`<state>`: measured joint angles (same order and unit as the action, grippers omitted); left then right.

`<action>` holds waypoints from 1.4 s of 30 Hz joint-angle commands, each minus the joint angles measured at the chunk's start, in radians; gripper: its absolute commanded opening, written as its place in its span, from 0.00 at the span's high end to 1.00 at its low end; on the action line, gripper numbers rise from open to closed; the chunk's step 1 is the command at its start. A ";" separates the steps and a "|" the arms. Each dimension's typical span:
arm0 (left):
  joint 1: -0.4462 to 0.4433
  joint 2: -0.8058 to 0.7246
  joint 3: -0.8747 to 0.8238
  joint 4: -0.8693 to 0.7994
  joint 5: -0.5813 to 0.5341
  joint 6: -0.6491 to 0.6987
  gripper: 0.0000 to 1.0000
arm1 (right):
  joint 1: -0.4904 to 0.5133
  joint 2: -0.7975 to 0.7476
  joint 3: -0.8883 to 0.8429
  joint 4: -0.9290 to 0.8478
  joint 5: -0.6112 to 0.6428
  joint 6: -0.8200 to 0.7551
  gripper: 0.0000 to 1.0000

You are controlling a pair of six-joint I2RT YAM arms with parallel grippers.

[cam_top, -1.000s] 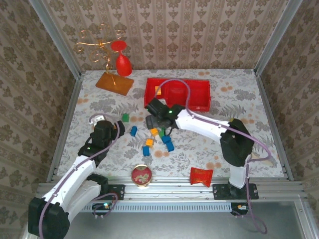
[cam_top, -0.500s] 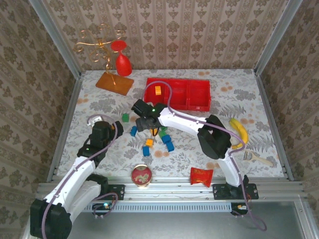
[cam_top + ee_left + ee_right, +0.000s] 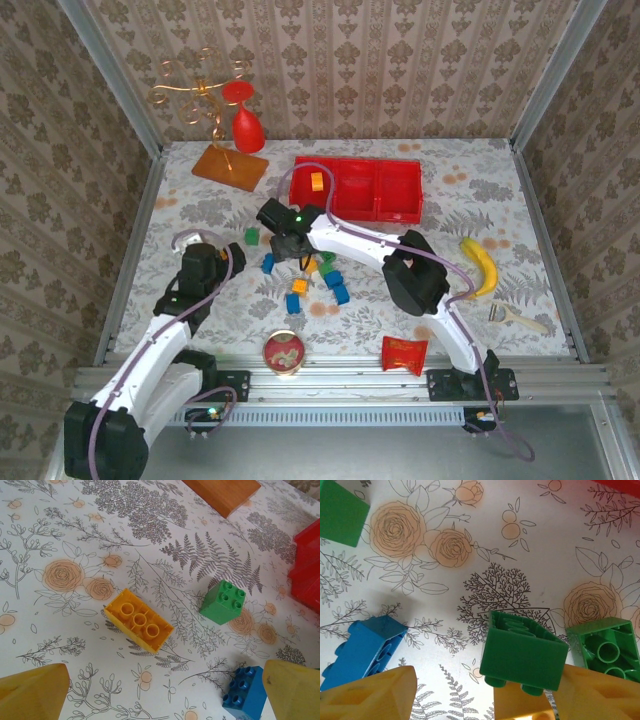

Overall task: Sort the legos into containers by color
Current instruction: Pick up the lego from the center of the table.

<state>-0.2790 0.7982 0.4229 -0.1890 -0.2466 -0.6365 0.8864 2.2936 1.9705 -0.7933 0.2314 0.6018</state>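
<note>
- The containers (image 3: 400, 197) — three bright red open bins joined in a row at the far side of the desk; an orange lego (image 3: 315, 181) lies in the left one.
- Loose legos lie scattered on the desk in front of the bins: a green block (image 3: 252, 236), a blue block (image 3: 268, 263) and a yellow block (image 3: 139, 621) lying flat.
- A second green block (image 3: 522, 652) is tipped on its side, just beside a third green block (image 3: 605, 647) with its hollow underside up.

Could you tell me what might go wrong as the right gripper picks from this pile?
1. The green block between the open jaws of the right gripper appears to rest tilted against a yellow block; a squeeze may twist it loose or lift both.
2. A second, upturned green block lies close beside one finger and could get shoved or pinched too.
</note>
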 commanded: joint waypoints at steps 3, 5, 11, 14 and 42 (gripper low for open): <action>0.015 0.008 -0.012 0.013 0.026 -0.004 0.00 | -0.006 0.031 0.031 -0.016 0.009 -0.009 0.33; 0.016 0.012 -0.012 0.015 0.029 -0.005 0.00 | -0.008 0.040 0.037 -0.009 0.002 -0.013 0.37; 0.018 0.024 -0.012 0.018 0.038 -0.003 0.00 | -0.013 0.065 0.061 -0.004 0.000 -0.025 0.42; 0.019 0.030 -0.010 0.022 0.044 -0.003 0.00 | -0.018 0.078 0.074 -0.005 0.000 -0.028 0.42; 0.031 0.052 0.017 0.026 0.048 0.024 0.00 | -0.072 -0.277 -0.084 0.030 0.157 -0.153 0.81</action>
<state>-0.2577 0.8497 0.4202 -0.1707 -0.2008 -0.6357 0.8429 2.0995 1.9209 -0.7792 0.3115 0.4755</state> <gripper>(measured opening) 0.999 0.340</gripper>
